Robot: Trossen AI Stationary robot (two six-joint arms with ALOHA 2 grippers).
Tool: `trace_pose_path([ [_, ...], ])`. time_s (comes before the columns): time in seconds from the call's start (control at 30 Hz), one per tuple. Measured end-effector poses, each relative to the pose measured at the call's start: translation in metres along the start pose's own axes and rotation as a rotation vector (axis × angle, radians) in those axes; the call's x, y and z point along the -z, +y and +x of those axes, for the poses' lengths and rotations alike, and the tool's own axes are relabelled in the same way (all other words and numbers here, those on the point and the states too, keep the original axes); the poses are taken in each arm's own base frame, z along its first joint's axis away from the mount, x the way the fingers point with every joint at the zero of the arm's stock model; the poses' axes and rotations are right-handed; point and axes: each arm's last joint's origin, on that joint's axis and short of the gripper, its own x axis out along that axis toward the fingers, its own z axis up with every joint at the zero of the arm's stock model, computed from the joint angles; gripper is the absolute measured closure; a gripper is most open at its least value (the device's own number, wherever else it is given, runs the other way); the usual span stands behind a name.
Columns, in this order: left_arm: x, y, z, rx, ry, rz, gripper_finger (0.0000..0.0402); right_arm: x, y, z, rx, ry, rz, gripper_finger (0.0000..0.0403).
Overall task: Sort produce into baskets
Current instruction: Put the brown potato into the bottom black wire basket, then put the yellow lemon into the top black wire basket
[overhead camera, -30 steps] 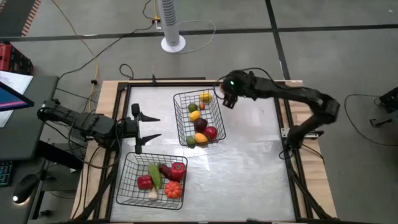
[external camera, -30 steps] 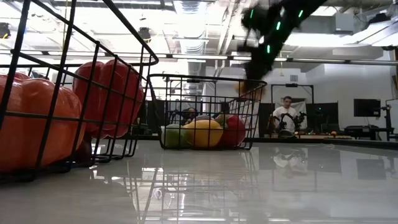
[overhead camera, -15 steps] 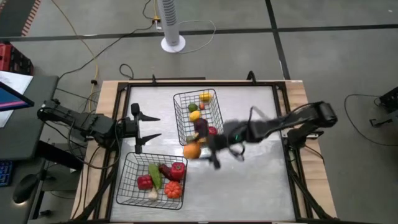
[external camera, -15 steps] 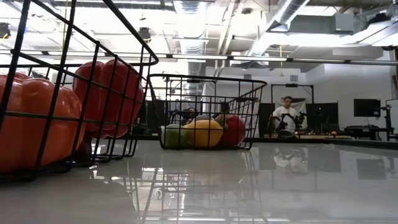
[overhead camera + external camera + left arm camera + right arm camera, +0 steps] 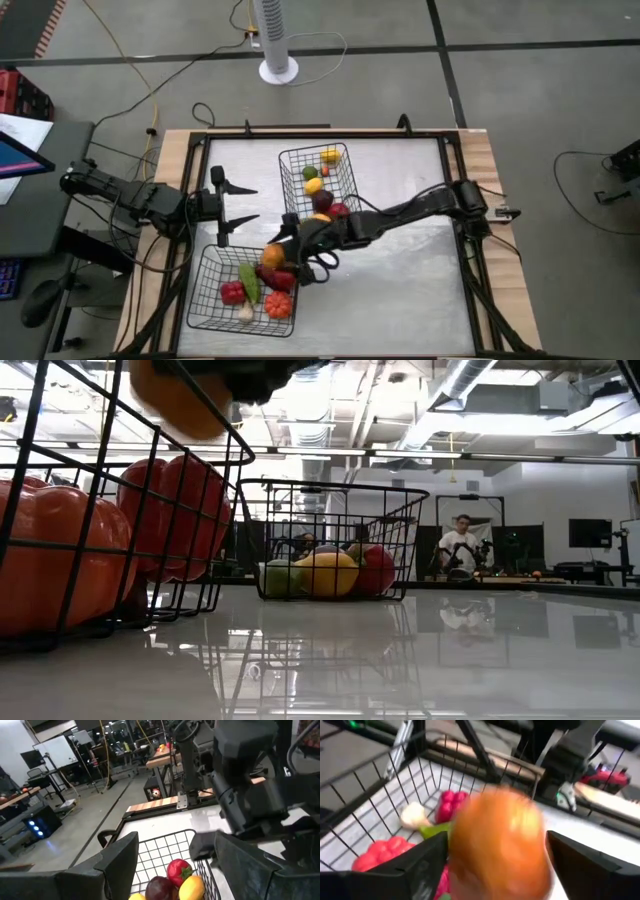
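Reaching across from the far basket [image 5: 318, 188], the right hand [image 5: 283, 253] now holds an orange fruit [image 5: 272, 256] between wide fingers over the near-left basket [image 5: 204, 290]'s rim. Released here, it could clip the wire and roll across the counter [image 5: 400, 290]. Left hand [image 5: 232, 205] waits open.

Grey concrete floor [image 5: 520, 100] with dark seam lines. White pedestal tower fan [image 5: 277, 40] stands just past the wood-framed glossy grey surface [image 5: 400, 290]; yellow and black cables [image 5: 150, 95] run loose across the floor. Low view: exposed ceiling ducts [image 5: 460, 380], strip lights [image 5: 300, 452], dark monitor [image 5: 590, 533], a seated person [image 5: 460, 550] at far benches.
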Motion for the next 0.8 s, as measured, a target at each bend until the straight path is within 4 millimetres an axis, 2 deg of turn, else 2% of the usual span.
trace_pose_path([
  [0.1,0.000,0.000,0.000,0.000,0.000,0.000,0.0152,-0.003,-0.004,0.001,-0.020,0.055,0.004,0.0012],
  [0.23,0.000,0.000,0.000,0.000,0.001,0.001,0.0152,-0.013,-0.009,-0.015,-0.001,0.146,-0.003,0.0020],
  [0.37,0.000,0.000,0.000,0.000,0.002,-0.001,0.0152,-0.024,-0.023,-0.051,0.161,0.262,-0.032,0.0026],
  [0.43,0.000,0.000,0.000,0.001,0.002,-0.010,0.0152,-0.022,-0.034,-0.071,0.261,0.336,-0.036,0.0027],
  [0.53,0.000,0.000,0.000,0.001,0.003,-0.022,0.0152,-0.008,-0.056,-0.100,0.348,0.395,0.028,0.0027],
  [0.63,0.000,0.000,0.000,0.011,0.001,-0.031,0.0152,0.016,-0.081,-0.135,0.440,0.404,0.127,0.0027],
  [0.8,0.000,0.000,0.000,0.011,0.000,-0.033,0.0152,0.075,-0.118,-0.182,0.623,0.379,0.254,0.0027],
])
